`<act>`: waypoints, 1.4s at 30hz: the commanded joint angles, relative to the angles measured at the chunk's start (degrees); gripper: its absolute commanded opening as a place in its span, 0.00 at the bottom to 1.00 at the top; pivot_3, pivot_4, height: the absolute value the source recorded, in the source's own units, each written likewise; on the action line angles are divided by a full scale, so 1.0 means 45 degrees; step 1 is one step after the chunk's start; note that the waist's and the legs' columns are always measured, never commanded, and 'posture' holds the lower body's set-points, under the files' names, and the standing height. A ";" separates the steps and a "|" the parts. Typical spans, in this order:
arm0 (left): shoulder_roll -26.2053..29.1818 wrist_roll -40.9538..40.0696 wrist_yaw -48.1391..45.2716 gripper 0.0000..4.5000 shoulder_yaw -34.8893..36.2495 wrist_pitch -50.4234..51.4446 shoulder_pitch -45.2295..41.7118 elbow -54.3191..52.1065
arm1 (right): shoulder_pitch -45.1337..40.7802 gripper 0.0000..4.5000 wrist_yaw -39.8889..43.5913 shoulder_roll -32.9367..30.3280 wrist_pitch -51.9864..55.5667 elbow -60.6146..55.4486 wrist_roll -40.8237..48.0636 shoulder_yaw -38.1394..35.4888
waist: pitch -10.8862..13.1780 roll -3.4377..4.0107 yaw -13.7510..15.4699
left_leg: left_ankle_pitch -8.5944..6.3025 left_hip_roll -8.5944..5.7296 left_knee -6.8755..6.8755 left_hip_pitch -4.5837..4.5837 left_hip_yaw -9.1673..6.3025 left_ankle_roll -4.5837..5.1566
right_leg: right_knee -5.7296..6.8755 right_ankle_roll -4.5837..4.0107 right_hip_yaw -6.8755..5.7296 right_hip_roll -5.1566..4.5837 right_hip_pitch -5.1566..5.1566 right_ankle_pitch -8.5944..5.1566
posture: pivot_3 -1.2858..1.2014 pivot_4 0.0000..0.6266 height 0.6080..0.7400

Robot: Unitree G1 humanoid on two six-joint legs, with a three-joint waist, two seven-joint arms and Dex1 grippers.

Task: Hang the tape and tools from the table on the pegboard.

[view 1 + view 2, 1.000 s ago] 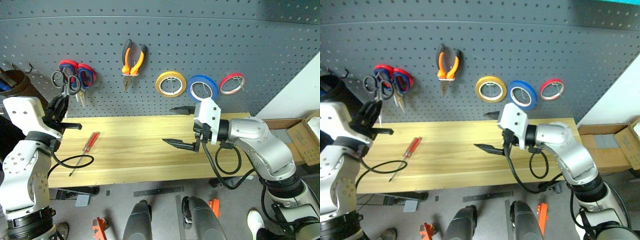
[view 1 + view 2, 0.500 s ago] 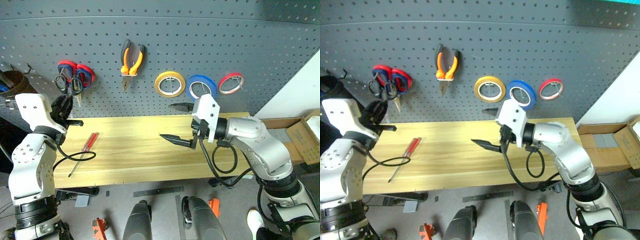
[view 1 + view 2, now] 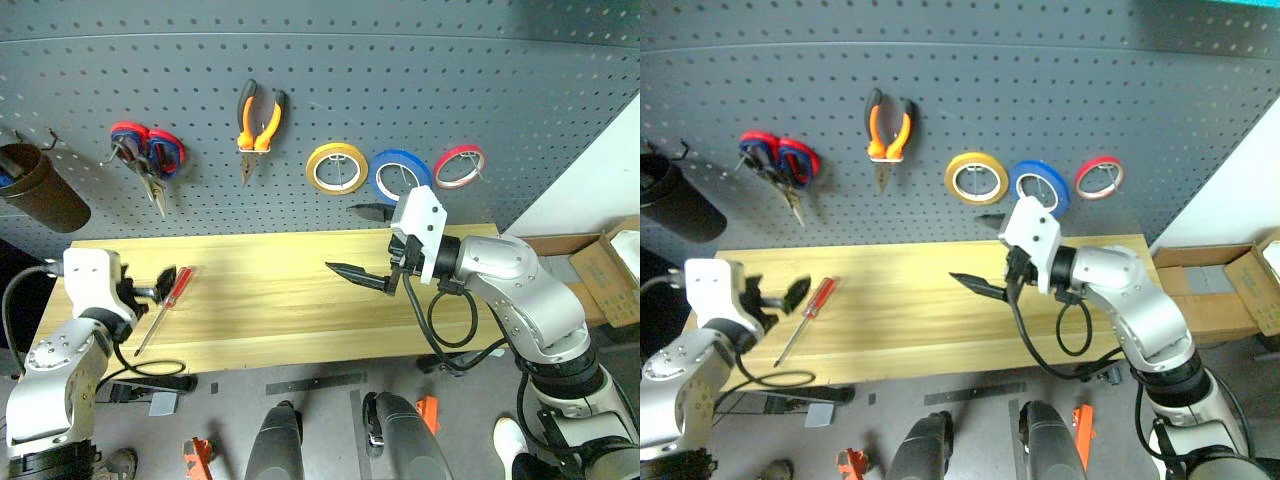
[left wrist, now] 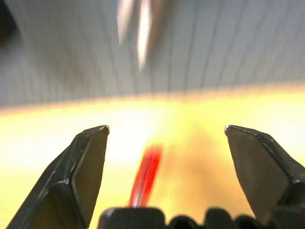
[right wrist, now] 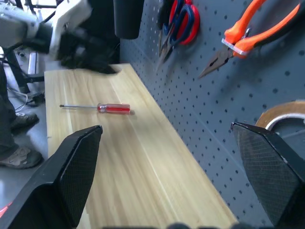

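The screwdriver (image 3: 176, 288) with its red handle lies on the left of the table (image 3: 270, 305). My left gripper (image 3: 158, 283) is open well above the wood, near that handle; in the left wrist view the handle (image 4: 145, 175) lies between the spread fingers (image 4: 88, 167). My right gripper (image 3: 366, 243) hovers open and empty above the table's middle, below the blue tape (image 3: 404, 175). The tape hangs on the pegboard (image 3: 450, 80), as do the orange pliers (image 3: 258, 122). Dark-handled scissors (image 3: 125, 152) hang with a red-and-blue pair.
A yellow tape ring (image 3: 338, 167) and a red one (image 3: 460, 165) flank the blue ring. A brown cup (image 3: 42, 188) hangs at the pegboard's far left. A cardboard box (image 3: 612, 280) sits beyond the table's right end. A black cable (image 3: 150, 370) loops over the front edge.
My left gripper came down from the scissors on the pegboard to above the table near the screwdriver and opened. The scissors stay hanging. The right arm has kept still.
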 commanded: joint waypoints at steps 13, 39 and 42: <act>0.1348 0.2937 -0.1798 0.95 -0.4056 -0.0807 -0.6178 0.8500 | -0.0570 1.00 -0.3511 0.2066 0.5771 -0.0872 0.0818 0.0192 | 0.0016 0.0013 -0.0086 | 0.0064 0.0003 -0.0010 -0.0014 0.0006 0.0067 | -0.0012 -0.0023 0.0015 0.0021 -0.0027 0.0073 | 0.48 0.48 1.00; 0.1052 0.2953 -0.2235 0.95 -0.3629 -0.0521 -0.8127 1.2379 | -0.1230 1.00 -0.4651 0.3004 0.7449 -0.1821 0.0962 0.0543 | 0.0484 0.0072 -0.0409 | 0.0061 0.0003 -0.0023 -0.0032 0.0013 0.0069 | -0.0018 0.0005 0.0020 0.0014 -0.0049 0.0057 | 0.47 0.62 1.00; 0.0991 0.2884 -0.2337 0.95 -0.3594 0.0115 -0.8016 1.2407 | -0.1246 1.00 -0.4719 0.3052 0.7745 -0.2035 0.1081 0.0510 | 0.0611 0.0089 -0.0417 | 0.0061 0.0003 -0.0024 -0.0036 0.0015 0.0069 | -0.0018 0.0005 0.0022 0.0014 -0.0055 0.0056 | 0.47 0.65 1.00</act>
